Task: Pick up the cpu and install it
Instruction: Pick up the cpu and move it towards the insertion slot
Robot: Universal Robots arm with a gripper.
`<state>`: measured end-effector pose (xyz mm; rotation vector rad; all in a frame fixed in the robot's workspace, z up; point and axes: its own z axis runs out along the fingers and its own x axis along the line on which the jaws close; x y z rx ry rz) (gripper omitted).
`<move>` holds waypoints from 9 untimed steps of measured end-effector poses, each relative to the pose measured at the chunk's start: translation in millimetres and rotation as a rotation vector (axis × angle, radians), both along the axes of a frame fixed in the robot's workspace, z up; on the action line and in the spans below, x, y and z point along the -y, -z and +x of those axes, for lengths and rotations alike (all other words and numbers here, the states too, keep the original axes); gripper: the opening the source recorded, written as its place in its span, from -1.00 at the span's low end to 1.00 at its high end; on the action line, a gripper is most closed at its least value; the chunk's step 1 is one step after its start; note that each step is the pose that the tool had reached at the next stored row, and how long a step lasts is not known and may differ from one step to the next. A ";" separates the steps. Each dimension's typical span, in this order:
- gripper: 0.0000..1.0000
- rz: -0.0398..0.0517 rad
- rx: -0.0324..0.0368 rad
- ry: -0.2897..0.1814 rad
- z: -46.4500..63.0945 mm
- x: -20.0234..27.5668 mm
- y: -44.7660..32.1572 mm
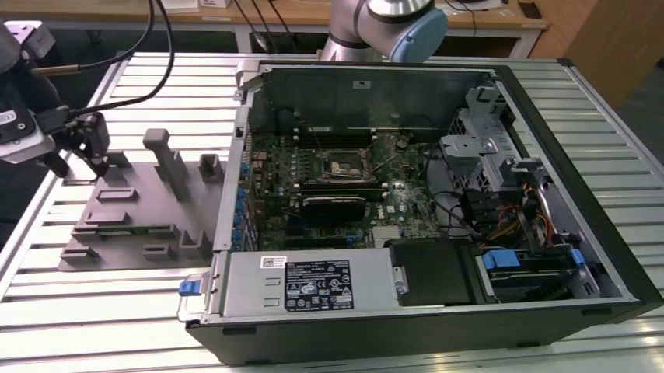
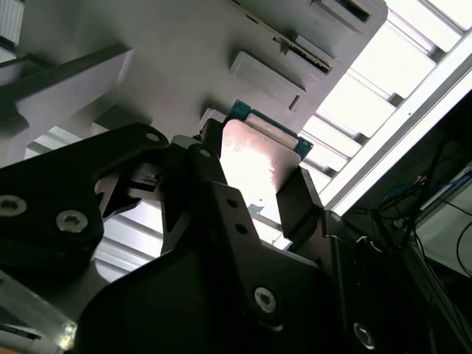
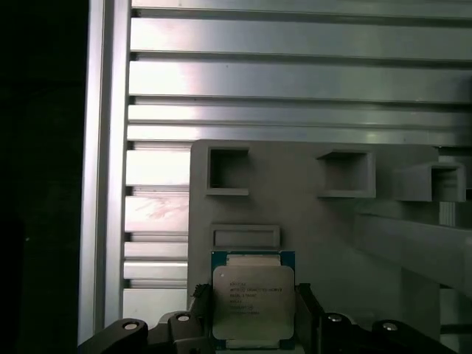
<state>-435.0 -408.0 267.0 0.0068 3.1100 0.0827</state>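
Jaws clamped on two opposite edges of the cpu [image 3: 253, 304] in the first wrist view, just over the grey fixture plate [image 3: 310, 214]. Second wrist view: same grip. Exterior view: jaws at upper left, above the fixture on the slatted tabletop [image 1: 62, 311], well apart from the computer case [image 1: 602, 206].

you have a slatted aluminium table [image 1: 155, 85] carrying two things. the grey fixture plate [image 1: 124, 225] lies flat toward the exterior view's left, and the open computer case [image 1: 415, 336] lies on its side just beside it.
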 end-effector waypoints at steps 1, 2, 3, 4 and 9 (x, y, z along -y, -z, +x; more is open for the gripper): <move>0.08 0.0000 0.0001 0.000 0.0 -0.1 -2.0; 0.08 0.0000 0.0003 0.000 0.0 -0.1 -3.9; 0.08 0.0000 0.0003 0.000 0.0 -0.2 -5.9; 0.08 0.0000 0.0004 0.000 0.0 -0.2 -7.8; 0.08 0.0000 0.0007 0.000 0.0 -0.7 -19.2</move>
